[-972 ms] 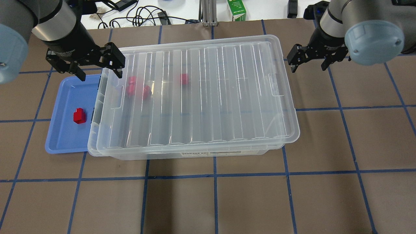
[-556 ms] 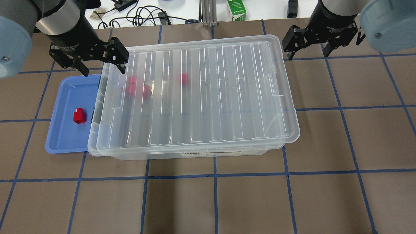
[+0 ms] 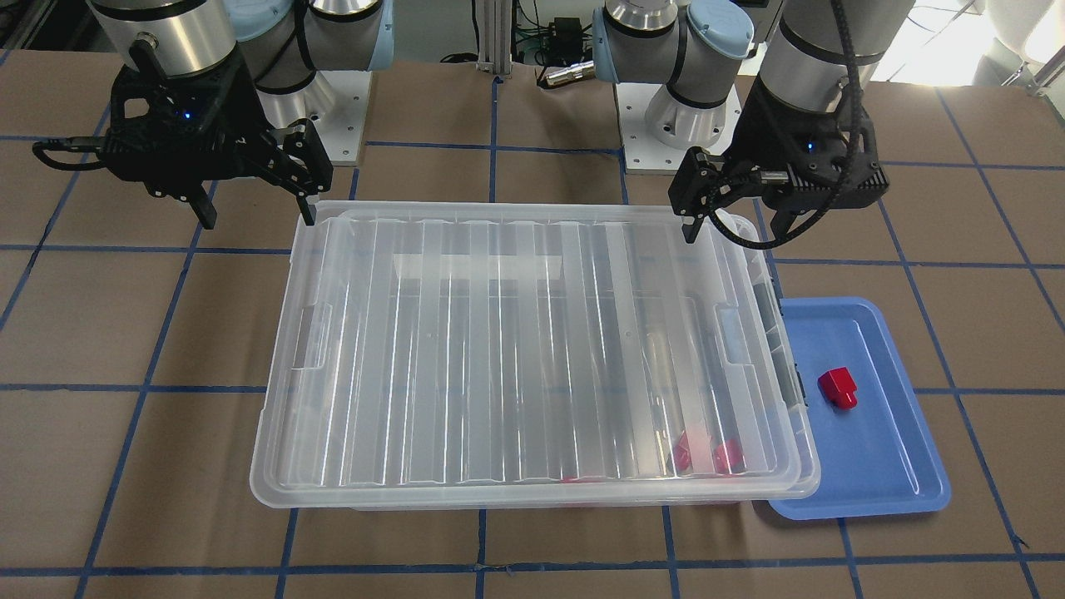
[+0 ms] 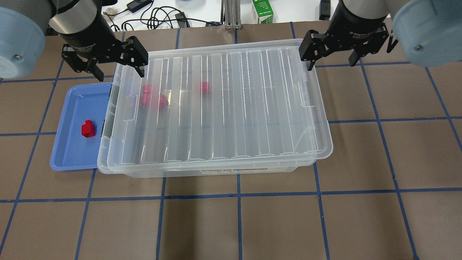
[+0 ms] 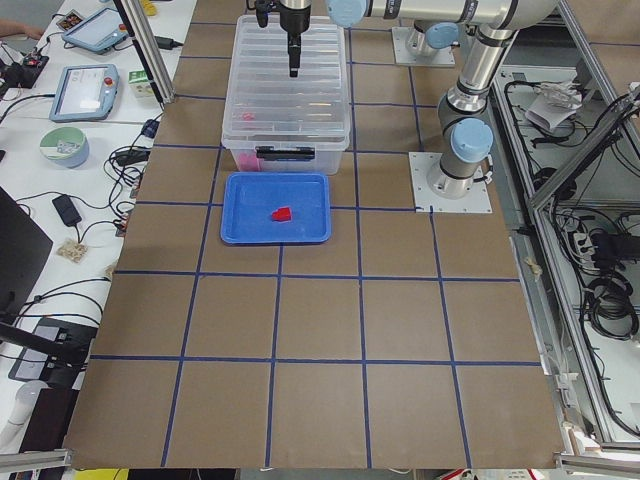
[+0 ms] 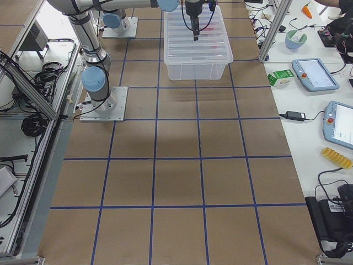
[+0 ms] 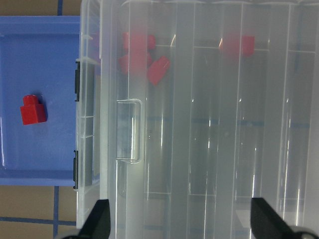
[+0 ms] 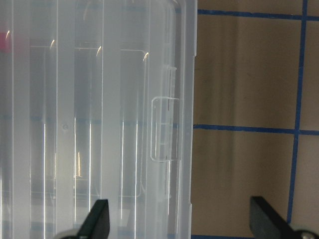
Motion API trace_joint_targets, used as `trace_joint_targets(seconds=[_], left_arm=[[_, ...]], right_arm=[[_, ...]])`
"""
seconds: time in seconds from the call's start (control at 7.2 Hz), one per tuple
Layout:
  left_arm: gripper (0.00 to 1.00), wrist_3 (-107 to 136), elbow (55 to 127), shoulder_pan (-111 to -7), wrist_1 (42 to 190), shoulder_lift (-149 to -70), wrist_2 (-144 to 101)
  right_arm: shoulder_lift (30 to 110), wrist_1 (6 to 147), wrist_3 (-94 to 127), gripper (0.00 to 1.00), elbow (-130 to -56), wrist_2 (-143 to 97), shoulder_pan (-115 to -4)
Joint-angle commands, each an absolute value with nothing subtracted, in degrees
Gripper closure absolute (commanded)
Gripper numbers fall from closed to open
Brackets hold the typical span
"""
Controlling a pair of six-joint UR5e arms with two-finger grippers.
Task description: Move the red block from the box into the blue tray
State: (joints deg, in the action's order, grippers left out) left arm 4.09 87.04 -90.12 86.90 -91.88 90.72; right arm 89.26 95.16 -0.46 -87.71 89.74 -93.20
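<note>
Only dimly, red blocks [image 4: 153, 98] show through the lid [image 4: 231, 108] of the box [image 4: 180, 172].

Brown table [image 4: 274, 224], blue tape grid [image 4: 238, 195] — clutter past its far edge.
On the white bench [image 4: 209, 9] beyond the table stand a green carton [image 4: 262, 11] and a metal post [image 4: 229, 14], with tangled black cables [image 4: 158, 18] near them; the right side view shows a pendant [image 6: 314, 74] just beside the carton, a bowl [image 6: 295, 38] and a black adapter [image 6: 298, 116].
</note>
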Motion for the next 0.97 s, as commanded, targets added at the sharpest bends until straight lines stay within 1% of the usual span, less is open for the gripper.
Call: trace_joint_targets(seconds=[0.0, 0.83], left_arm=[[0.0, 4.13, 86.75, -90.26, 87.01, -92.37, 92.62], [0.0, 4.66, 87.63, -90.53, 86.92, -92.46, 92.9]], right_arm=[[89.3, 95.01, -0.44, 0.0, -88.07, 90.0, -93.16], [89.82, 95.71, -0.44, 0.0, -88.59, 89.38, -93.16]])
